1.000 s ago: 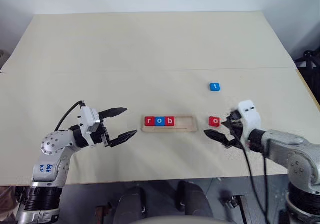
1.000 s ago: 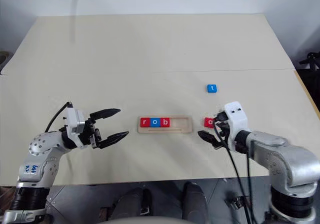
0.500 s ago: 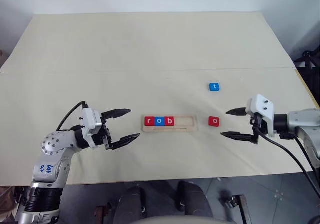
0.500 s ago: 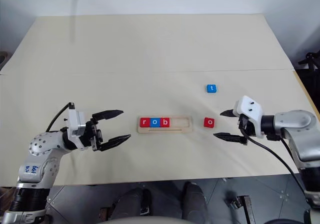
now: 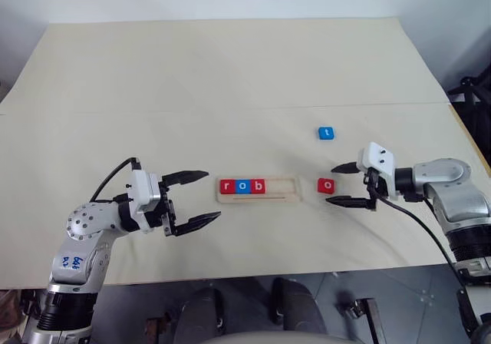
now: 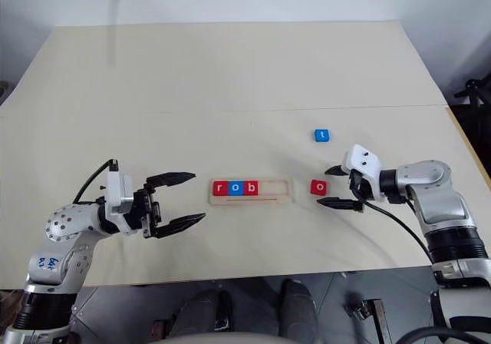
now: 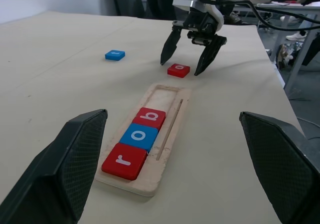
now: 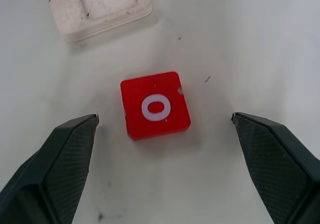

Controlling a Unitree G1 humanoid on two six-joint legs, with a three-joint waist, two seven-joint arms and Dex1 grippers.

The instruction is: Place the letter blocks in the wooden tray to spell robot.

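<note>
Right gripper (image 5: 343,184) spread wide, fingertips flanking the loose red square "o" tile (image 5: 326,184) without touching. Just beside, long pale wooden tray (image 5: 284,188) holding red "r" (image 5: 226,186), blue "o" (image 5: 243,186), red "b" (image 5: 259,185). Blue "t" tile (image 5: 326,133) farther back. Left gripper (image 5: 201,196) released, empty, near the tray's other end.

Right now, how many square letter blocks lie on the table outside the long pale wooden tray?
2. The red o block lies just right of the long pale wooden tray, ahead of the open right gripper. The blue t block lies farther back.
</note>
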